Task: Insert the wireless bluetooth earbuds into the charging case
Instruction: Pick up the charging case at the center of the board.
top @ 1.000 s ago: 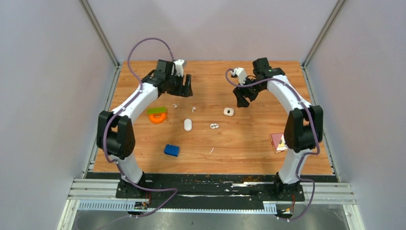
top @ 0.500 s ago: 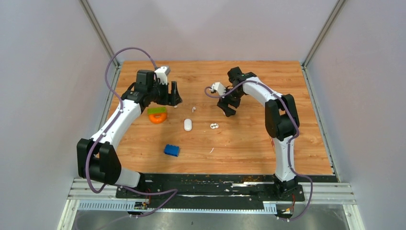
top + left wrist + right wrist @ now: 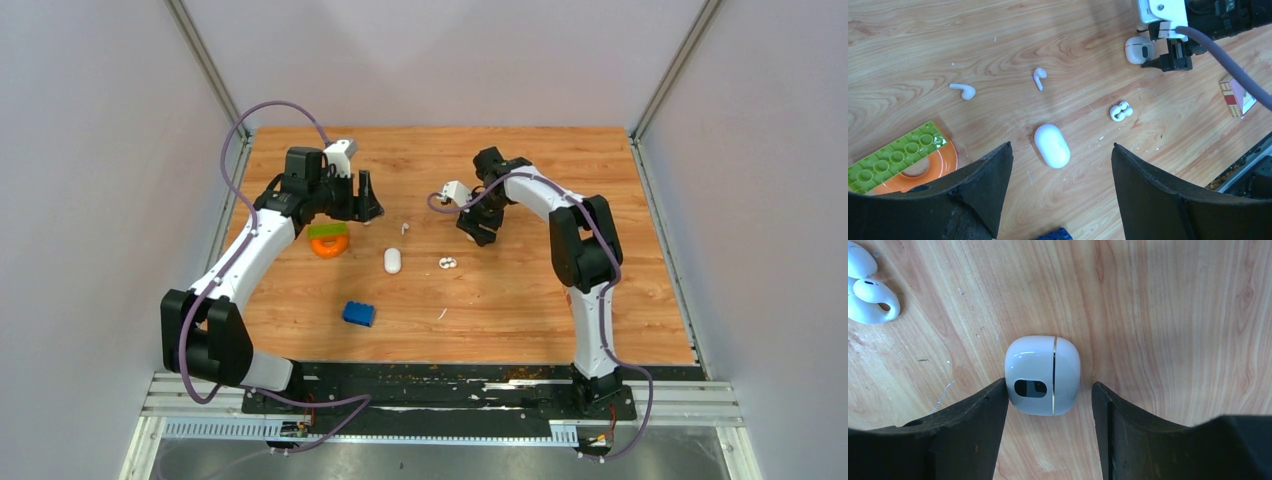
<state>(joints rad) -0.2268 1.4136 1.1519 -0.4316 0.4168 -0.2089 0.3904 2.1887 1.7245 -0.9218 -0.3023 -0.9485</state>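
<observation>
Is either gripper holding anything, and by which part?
Nothing is held. The right gripper is open around the square white case, not clamping it; the left gripper is empty.

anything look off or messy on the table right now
No damage shows, but the sets are in pieces. A stemmed white plastic earbud lies apart from a second stemmed earbud on the wooden table. A rounder white earbud pair sits alone. The oval white case and the rounded-square white case both look shut.

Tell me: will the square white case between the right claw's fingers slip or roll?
The square white case looks glossy and rounded, so it may slip. Lying flat, it would likely slide, not roll.
</observation>
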